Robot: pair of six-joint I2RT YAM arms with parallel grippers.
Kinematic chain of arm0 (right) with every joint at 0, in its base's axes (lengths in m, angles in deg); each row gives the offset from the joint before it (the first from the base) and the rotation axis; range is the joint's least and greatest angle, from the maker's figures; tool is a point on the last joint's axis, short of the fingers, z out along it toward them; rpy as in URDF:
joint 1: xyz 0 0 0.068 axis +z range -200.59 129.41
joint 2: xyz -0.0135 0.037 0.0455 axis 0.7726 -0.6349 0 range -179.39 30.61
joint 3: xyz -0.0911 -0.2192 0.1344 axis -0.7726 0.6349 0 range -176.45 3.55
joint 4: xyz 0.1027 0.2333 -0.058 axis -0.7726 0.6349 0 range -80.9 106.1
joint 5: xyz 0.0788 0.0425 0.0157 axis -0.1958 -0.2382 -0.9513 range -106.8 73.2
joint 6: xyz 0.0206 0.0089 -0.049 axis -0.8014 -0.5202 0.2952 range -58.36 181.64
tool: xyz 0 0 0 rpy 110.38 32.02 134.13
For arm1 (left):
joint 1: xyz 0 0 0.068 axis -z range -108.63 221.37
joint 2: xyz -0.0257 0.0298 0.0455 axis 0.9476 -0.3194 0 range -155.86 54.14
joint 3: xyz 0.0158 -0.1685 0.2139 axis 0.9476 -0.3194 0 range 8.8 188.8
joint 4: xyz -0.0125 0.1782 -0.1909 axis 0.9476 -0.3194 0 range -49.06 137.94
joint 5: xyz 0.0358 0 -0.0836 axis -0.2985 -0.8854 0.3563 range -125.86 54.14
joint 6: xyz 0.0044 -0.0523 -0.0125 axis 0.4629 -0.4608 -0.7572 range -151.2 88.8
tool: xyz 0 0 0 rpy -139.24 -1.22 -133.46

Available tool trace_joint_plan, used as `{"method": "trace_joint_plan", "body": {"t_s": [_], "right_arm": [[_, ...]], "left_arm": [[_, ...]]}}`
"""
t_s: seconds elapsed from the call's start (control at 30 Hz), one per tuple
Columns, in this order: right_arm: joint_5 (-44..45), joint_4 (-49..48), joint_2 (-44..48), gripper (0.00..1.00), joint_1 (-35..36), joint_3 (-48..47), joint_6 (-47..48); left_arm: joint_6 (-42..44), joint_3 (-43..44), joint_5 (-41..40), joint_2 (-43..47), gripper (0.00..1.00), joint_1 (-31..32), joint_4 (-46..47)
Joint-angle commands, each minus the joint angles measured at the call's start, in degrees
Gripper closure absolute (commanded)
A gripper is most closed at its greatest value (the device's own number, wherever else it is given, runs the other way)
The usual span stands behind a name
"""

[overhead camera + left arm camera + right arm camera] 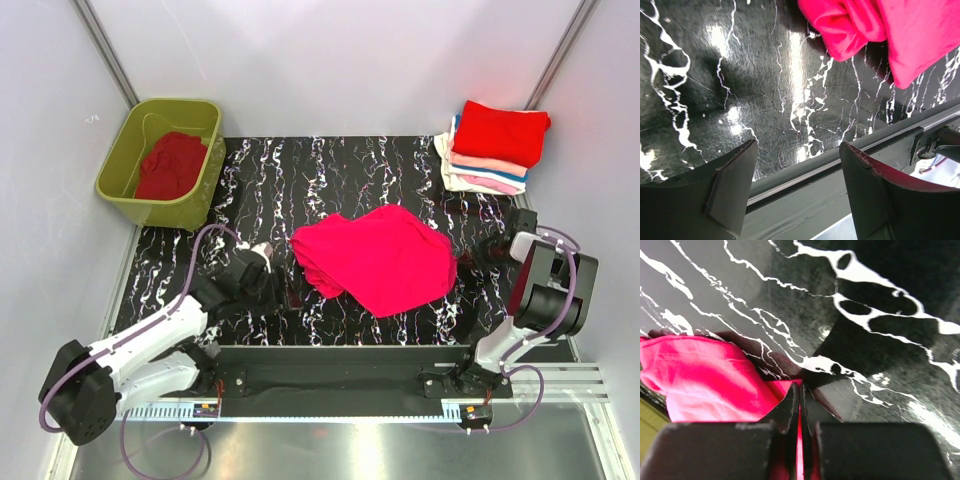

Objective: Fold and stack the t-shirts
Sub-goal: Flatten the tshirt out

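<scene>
shirt is showing magenta-pink | table is showing black with white veins | tub is showing olive green

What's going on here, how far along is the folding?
The right gripper is pinched shut on the right edge of the magenta t-shirt, which lies rumpled mid-table. The left gripper hangs open over bare table beside the shirt's left edge, holding nothing. A stack of folded t-shirts sits far right; a red shirt lies in the green tub.
</scene>
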Motion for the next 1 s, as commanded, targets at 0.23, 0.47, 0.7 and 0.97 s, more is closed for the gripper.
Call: {"method": "trace_joint_plan", "body": {"t_s": [0.23, 0.47, 0.7, 0.97], "right_arm": [[3.58, 3.06, 6.79, 1.00, 1.50, 2.57, 2.90], [2.27, 7.80, 13.12, 1.00, 2.64, 1.95, 3.25], [2.00, 8.95, 16.20, 1.00, 3.08, 3.45, 4.31], [1.91, 9.74, 16.91, 1.00, 3.08, 3.10, 5.27]], "left_arm": [[-4.37, -2.93, 0.83, -7.79, 0.18, 2.65, 13.95], [-5.07, 2.08, -1.10, -20.62, 0.25, 4.59, 21.42], [-5.42, 7.61, -4.09, -30.98, 0.25, 6.43, 24.34], [-5.60, 12.89, -8.40, -38.47, 0.93, 6.61, 21.80]]}}
